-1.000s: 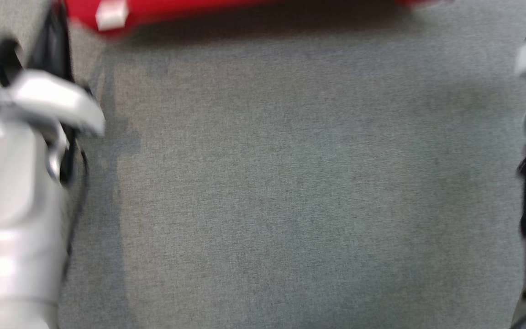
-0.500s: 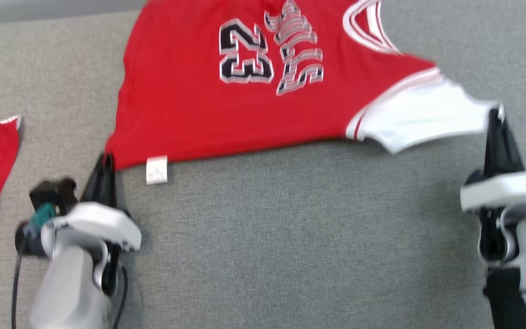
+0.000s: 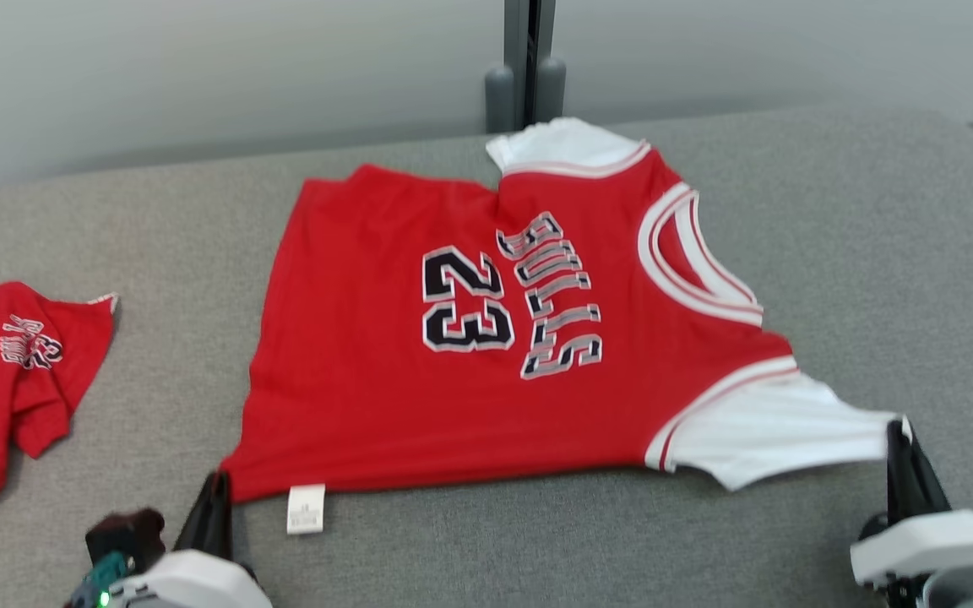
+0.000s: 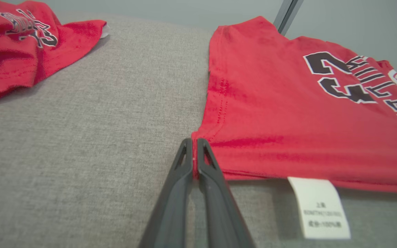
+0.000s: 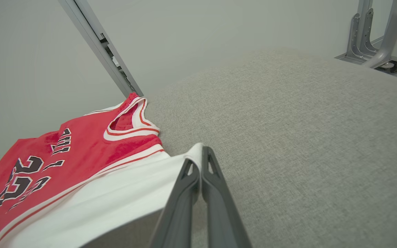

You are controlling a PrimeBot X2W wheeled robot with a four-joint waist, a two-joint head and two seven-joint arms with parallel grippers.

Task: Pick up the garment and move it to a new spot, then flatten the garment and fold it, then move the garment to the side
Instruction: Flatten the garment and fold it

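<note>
I read BULLS and 23 in black, white-edged letters on the red jersey (image 3: 368, 397), spread flat on the grey pad (image 3: 875, 253) with its neck toward the right edge. A white tag (image 4: 319, 206) hangs from the near hem; its small print is blurred, though 100% can be made out. My left gripper (image 4: 195, 142) is clenched on the near hem corner just beside that tag, and the right gripper (image 5: 199, 155) is pinched on the tip of the white sleeve (image 3: 774, 426) — both at the near edge. Since half a second ago the head camera has tilted up: the whole jersey and a grey post (image 3: 529, 59) behind the far edge have come into frame, and both grips are unchanged. A second red garment (image 3: 5, 380) sits bunched at the left edge, well apart — its print unreadable. Metal brackets (image 5: 364, 31) stand beyond the pad's far end in the right wrist view
</note>
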